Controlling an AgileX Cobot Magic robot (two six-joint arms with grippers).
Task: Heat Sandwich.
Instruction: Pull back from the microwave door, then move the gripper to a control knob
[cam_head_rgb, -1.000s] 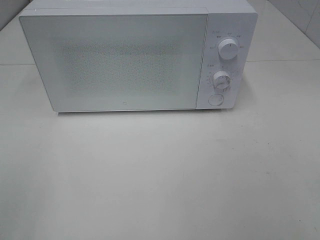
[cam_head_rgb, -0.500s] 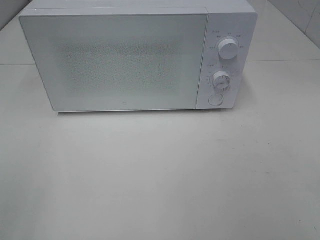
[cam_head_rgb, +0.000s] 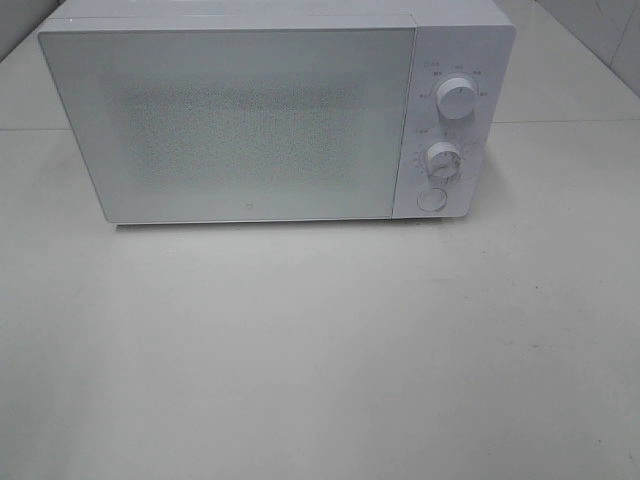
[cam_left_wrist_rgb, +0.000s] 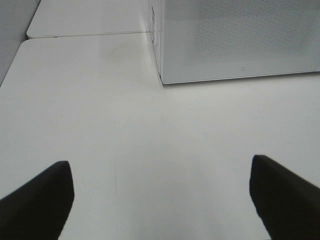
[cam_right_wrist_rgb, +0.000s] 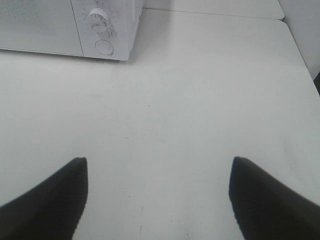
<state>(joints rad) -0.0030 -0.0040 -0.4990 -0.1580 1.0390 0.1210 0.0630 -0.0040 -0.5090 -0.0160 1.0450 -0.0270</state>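
A white microwave (cam_head_rgb: 270, 115) stands at the back of the table with its door shut; its two dials (cam_head_rgb: 456, 100) and round button (cam_head_rgb: 431, 199) sit on the right panel. The sandwich is out of view in every frame. Neither gripper shows in the exterior high view. In the left wrist view my left gripper (cam_left_wrist_rgb: 162, 200) is open over bare table, short of the microwave's (cam_left_wrist_rgb: 235, 40) lower left corner. In the right wrist view my right gripper (cam_right_wrist_rgb: 157, 197) is open with nothing between its fingers, on the table in front and to the right of the microwave's (cam_right_wrist_rgb: 70, 27) control panel.
The white table (cam_head_rgb: 320, 350) spreads wide in front of the microwave. A seam between tabletops (cam_left_wrist_rgb: 85, 35) runs behind, and a wall edge (cam_right_wrist_rgb: 305, 35) borders the right side.
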